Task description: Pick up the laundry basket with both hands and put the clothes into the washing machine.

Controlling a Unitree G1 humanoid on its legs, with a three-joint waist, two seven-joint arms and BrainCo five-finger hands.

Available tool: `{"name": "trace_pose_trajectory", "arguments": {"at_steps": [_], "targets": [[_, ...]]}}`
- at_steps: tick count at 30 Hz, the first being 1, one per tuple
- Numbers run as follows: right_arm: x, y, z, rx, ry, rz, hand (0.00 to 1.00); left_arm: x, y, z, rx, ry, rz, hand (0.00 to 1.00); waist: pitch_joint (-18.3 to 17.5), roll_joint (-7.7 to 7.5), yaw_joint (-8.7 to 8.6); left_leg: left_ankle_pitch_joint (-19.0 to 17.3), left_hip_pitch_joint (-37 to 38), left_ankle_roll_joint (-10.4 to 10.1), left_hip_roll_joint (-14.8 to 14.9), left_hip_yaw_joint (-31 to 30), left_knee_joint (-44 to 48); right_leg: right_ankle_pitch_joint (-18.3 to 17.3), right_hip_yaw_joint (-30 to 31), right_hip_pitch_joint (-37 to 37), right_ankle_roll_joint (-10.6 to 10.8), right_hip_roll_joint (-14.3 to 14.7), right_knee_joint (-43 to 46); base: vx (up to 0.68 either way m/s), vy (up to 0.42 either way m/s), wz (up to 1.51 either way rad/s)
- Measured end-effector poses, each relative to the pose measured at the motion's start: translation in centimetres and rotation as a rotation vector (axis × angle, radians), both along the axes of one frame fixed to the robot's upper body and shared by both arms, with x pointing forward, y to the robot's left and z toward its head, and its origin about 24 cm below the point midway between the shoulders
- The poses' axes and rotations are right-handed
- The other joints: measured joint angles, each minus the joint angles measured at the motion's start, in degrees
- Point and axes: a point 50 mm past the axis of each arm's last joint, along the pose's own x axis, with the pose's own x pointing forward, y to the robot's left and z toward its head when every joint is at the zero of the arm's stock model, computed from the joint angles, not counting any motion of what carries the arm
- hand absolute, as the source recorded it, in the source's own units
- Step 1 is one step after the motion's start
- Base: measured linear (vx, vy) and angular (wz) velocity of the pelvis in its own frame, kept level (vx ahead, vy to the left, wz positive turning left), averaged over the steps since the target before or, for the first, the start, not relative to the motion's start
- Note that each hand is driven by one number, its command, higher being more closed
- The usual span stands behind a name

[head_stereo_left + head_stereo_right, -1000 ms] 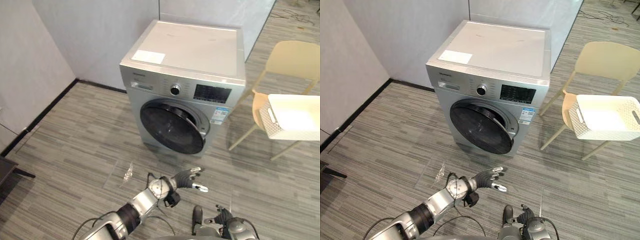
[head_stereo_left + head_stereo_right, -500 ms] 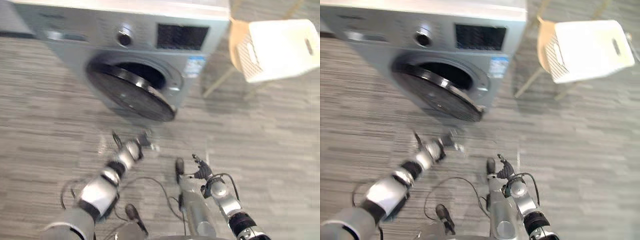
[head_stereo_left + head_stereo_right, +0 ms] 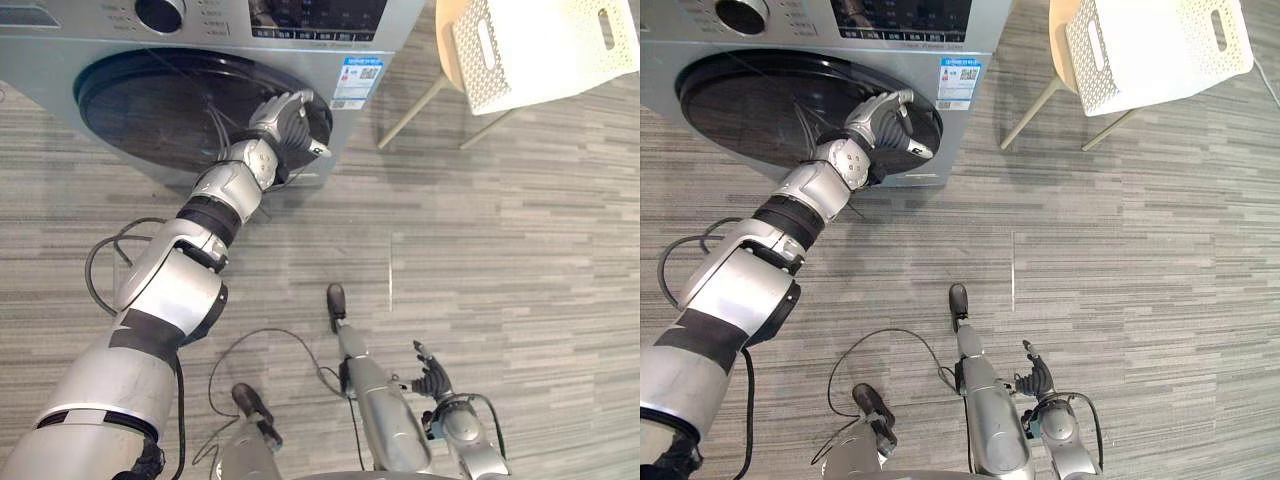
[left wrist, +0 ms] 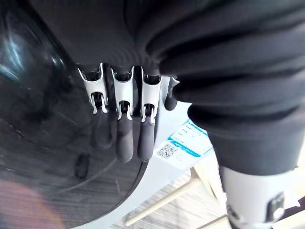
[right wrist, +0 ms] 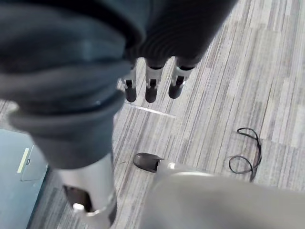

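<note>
The silver washing machine (image 3: pixel 60 50) stands at the top left, its dark round door (image 3: pixel 150 110) facing me. My left hand (image 3: pixel 283 118) is at the door's right rim, below the control panel. Its fingers (image 4: pixel 126 138) lie nearly straight against the dark glass, holding nothing. The white perforated laundry basket (image 3: pixel 540 45) sits on a beige chair (image 3: pixel 445 55) at the top right, far from both hands. Its inside is hidden from here. My right hand (image 3: pixel 432 378) hangs low over the floor near the bottom edge, fingers (image 5: pixel 151 90) relaxed and empty.
Grey striped flooring (image 3: pixel 520 250) spreads between the machine, the chair and me. The chair's legs (image 3: pixel 410 108) slant down just right of the machine. A blue and white label (image 3: pixel 352 78) marks the machine's front beside the door.
The camera has tilted down and moved closer to the machine. My left hand reached forward to the door's right rim. The right hand stays low.
</note>
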Motion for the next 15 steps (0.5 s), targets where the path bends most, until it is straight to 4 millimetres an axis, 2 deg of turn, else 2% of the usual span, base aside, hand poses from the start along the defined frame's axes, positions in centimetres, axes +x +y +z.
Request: {"name": "trace_pose_trajectory", "arguments": {"at_steps": [4, 6, 8, 9, 11, 12, 13, 15], "targets": [[0.1, 0.0, 0.5, 0.003, -0.028, 0.000, 0.00, -1.0, -1.7, 0.5, -0.052, -0.076, -0.101, 0.00, -0.1, 0.13, 0.13, 0.0, 0.4, -0.1, 0.5, -0.2, 0.5, 0.0, -0.6, 0.7, -0.1, 0.3, 0.0, -0.04, -0.020, 0.00], [-0.2, 0.0, 0.1, -0.001, -0.005, 0.006, 0.00, -1.9, -2.5, -1.8, -0.086, -0.062, -0.166, 0.00, -0.4, 0.74, 0.14, 0.0, 1.7, 0.0, 0.7, -0.9, 0.4, 0.0, -1.5, 2.6, -0.2, 0.2, 0.0, -0.03, 0.015, 0.17], [-0.9, 0.1, -0.9, -0.005, 0.046, 0.018, 0.00, -3.8, -2.9, -8.2, -0.169, 0.071, -0.218, 0.00, -1.3, 2.63, 0.38, 0.0, 3.1, 0.0, 1.1, -3.7, 0.5, -0.5, -4.4, 6.2, -0.6, 0.0, 0.0, -0.03, 0.029, 0.49], [-1.1, 0.0, -1.1, -0.010, 0.056, 0.018, 0.00, -4.4, -2.9, -10.0, -0.210, 0.116, -0.220, 0.00, -1.6, 3.10, 0.53, 0.0, 3.3, 0.0, 1.1, -4.6, 0.5, -0.8, -5.3, 7.1, -0.7, -0.2, 0.0, -0.02, 0.045, 0.73], [-0.8, -1.0, -1.9, -0.056, 0.100, 0.026, 0.00, -8.1, -2.0, -18.7, -0.344, 0.360, -0.172, 0.00, -3.0, 5.31, 2.25, 0.2, 5.3, 0.2, 0.9, -8.1, 0.6, -2.0, -8.8, 11.1, -0.3, -1.0, 0.0, 0.00, 0.046, 0.79], [-0.9, -1.4, -2.2, -0.069, 0.123, 0.026, 0.00, -9.4, -1.8, -20.8, -0.373, 0.427, -0.154, 0.00, -3.4, 6.01, 3.20, 0.2, 5.7, 0.2, 1.0, -8.8, 0.7, -2.2, -9.6, 12.2, -0.3, -1.2, 0.0, -0.01, 0.045, 0.86], [-1.2, -2.1, -2.8, -0.091, 0.164, 0.018, 0.00, -12.0, -1.1, -24.5, -0.430, 0.563, -0.112, 0.00, -4.1, 7.15, 4.73, 0.2, 6.0, 0.2, 0.9, -11.0, 2.0, -3.4, -11.6, 14.8, 0.2, -2.0, 0.0, -0.02, 0.037, 0.92], [-2.0, -3.2, -3.5, -0.128, 0.227, 0.013, 0.00, -16.6, 0.1, -29.5, -0.524, 0.767, -0.036, 0.00, -4.8, 8.55, 6.40, 0.5, 4.9, 0.6, 0.9, -13.2, 6.6, -5.2, -16.6, 20.4, 1.2, -4.1, 0.0, -0.06, 0.092, 1.53]]}}
